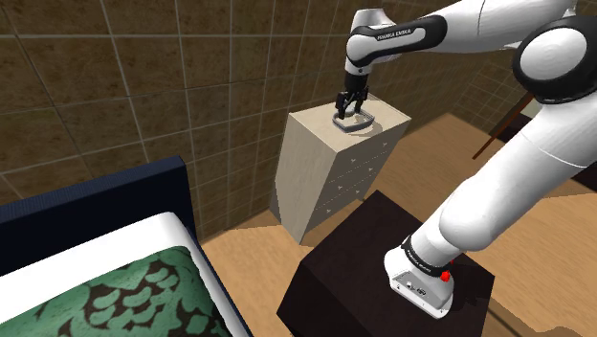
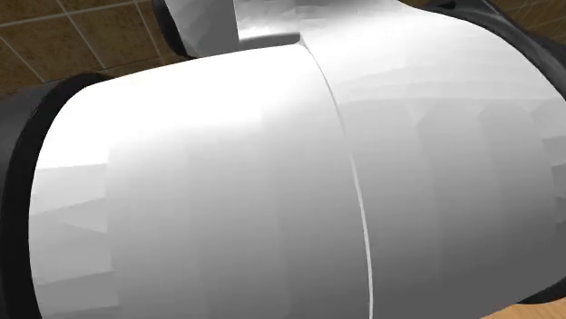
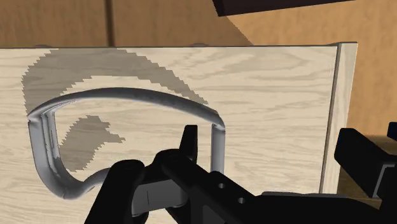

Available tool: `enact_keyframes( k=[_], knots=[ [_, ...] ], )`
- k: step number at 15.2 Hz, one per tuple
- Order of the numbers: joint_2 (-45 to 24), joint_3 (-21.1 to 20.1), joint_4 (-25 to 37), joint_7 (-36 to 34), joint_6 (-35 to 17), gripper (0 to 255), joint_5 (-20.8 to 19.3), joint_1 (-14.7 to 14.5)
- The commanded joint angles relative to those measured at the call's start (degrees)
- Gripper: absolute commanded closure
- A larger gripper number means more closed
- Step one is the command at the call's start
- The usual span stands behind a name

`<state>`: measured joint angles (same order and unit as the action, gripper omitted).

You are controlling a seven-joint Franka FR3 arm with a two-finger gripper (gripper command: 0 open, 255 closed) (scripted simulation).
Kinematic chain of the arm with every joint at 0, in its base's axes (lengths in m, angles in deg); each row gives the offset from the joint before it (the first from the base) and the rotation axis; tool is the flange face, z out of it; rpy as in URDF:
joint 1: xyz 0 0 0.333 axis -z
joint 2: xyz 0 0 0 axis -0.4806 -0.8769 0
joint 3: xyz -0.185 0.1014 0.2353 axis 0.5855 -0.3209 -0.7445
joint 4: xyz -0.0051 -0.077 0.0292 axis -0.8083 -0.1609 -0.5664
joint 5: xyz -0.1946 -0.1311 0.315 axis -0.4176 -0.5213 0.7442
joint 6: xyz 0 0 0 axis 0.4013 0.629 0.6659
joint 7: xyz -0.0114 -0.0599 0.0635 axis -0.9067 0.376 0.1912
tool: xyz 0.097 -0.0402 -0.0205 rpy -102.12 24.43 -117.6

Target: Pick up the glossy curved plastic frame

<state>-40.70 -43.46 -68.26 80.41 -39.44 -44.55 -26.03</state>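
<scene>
Frame (image 3: 127, 94) bar sits off-centre inside my wide-open hand (image 3: 273, 146); closing may skid it across the dresser (image 3: 273, 76).

My arm (image 1: 497, 182) is white-shelled with dark joints; a black wrist band (image 1: 397, 35) reads FRANKA EMIKA, my gripper (image 1: 345, 108) is all black, a red dot (image 1: 446, 277) marks my base (image 1: 413, 280).

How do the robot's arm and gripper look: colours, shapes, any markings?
The arm has rounded white shells with dark joints; one dark band carries white FRANKA EMIKA lettering. A small red dot sits near its base. The gripper is all black.
</scene>
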Motion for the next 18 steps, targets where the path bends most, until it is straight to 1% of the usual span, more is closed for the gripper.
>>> enact_keyframes(
  k=[1,5,6,13,15,16,18],
  knots=[
    [-4.45,0.55,2.81,1.12,-1.85,0,0.98,0.48],
    [-13.33,1.20,10.23,3.54,-3.62,0,3.33,1.95],
    [-13.76,1.18,10.62,3.65,-3.68,0,3.44,2.07],
    [-16.38,1.01,7.98,3.54,-8.86,0,3.98,2.32],
    [-16.38,1.01,7.97,3.54,-8.86,0,3.98,2.32],
    [-16.44,1.02,8.15,3.59,-8.75,255,3.99,2.36],
    [-16.44,1.01,8.13,3.58,-8.76,255,3.99,2.35]
  ],
)
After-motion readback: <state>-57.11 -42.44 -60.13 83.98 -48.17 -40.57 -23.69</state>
